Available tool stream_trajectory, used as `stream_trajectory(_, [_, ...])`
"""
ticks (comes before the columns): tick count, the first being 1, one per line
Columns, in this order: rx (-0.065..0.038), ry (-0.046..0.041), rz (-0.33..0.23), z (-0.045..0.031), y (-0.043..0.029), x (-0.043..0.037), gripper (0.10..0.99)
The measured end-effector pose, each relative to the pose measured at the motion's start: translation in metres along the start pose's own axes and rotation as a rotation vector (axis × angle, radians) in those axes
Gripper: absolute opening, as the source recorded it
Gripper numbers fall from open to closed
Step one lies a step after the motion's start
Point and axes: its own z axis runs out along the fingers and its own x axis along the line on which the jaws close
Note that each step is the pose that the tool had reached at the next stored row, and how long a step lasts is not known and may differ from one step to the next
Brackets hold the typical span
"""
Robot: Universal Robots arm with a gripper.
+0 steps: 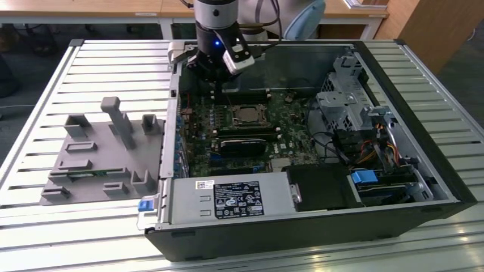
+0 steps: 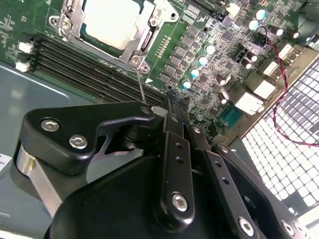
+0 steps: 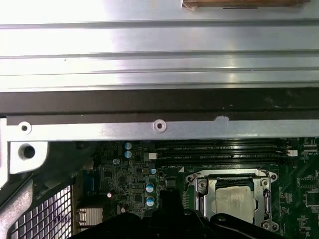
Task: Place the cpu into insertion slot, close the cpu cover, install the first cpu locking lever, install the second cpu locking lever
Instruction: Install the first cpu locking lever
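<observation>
black-linked gripper (image 2: 158,108) looks clenched on the thin silvery wire locking lever (image 2: 141,87), just beside the metal-rimmed square insertion slot (image 2: 61,22). the pale silvery square cpu (image 2: 107,22) lies in that slot, under the lowered silvery frame cpu cover (image 2: 145,42). lever installation seems to be in hand, and it calls for a fine, steady tuck. around the slot, the open black computer case (image 1: 423,170) lies on a white slatted metal table (image 1: 45,238).

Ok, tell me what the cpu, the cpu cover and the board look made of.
The cpu has a pale, satin metal face that catches the light. The cpu cover looks like bare stamped steel, bright and glinting at its edges. The board is glossy green laminate, probably fibreglass.
</observation>
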Motion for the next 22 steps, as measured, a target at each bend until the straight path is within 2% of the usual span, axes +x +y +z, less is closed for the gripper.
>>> stream_trajectory(3, [0.000,0.0001,0.000,0.0000,0.0003,-0.0015,0.106])
stream_trajectory(9, [0.000,0.0001,0.000,0.0001,0.0010,-0.0096,0.106])
stream_trajectory(22, [0.000,0.0002,0.000,0.0007,0.0025,-0.0342,0.106])
